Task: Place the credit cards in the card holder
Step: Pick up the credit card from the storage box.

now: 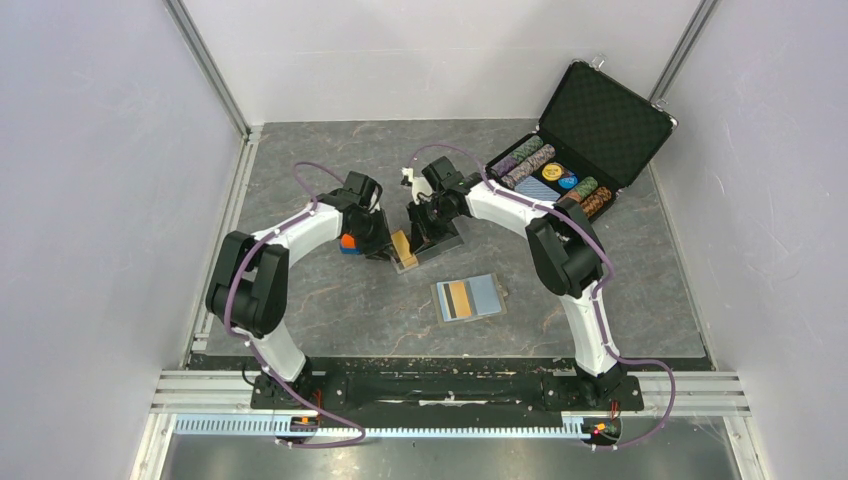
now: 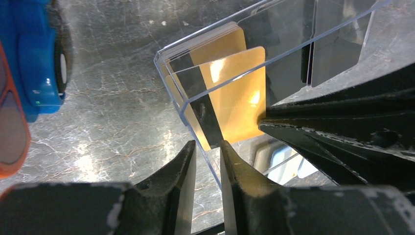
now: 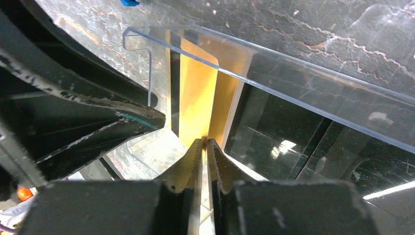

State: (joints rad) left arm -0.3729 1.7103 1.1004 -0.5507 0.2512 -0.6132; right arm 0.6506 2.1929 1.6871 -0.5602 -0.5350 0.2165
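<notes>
A clear tray [image 1: 408, 255] stands mid-table holding an orange-tan credit card [image 2: 235, 98] upright; it also shows in the right wrist view [image 3: 195, 93]. Dark flat cards [image 3: 274, 132] lean deeper in the tray. My left gripper [image 2: 208, 147] is part open across the tray's near wall [image 2: 195, 41]. My right gripper [image 3: 205, 142] is shut on the orange-tan card's edge. The two grippers face each other over the tray, left gripper [image 1: 383, 243] and right gripper [image 1: 420, 235]. The card holder [image 1: 486, 293] lies open nearer the arms, pale blue-grey inside, with a black-striped card [image 1: 458, 300] on it.
A blue and orange toy car [image 2: 39, 58] sits just left of the tray, beside my left gripper; it also shows in the top view [image 1: 348, 243]. An open black poker-chip case [image 1: 590, 130] stands at the back right.
</notes>
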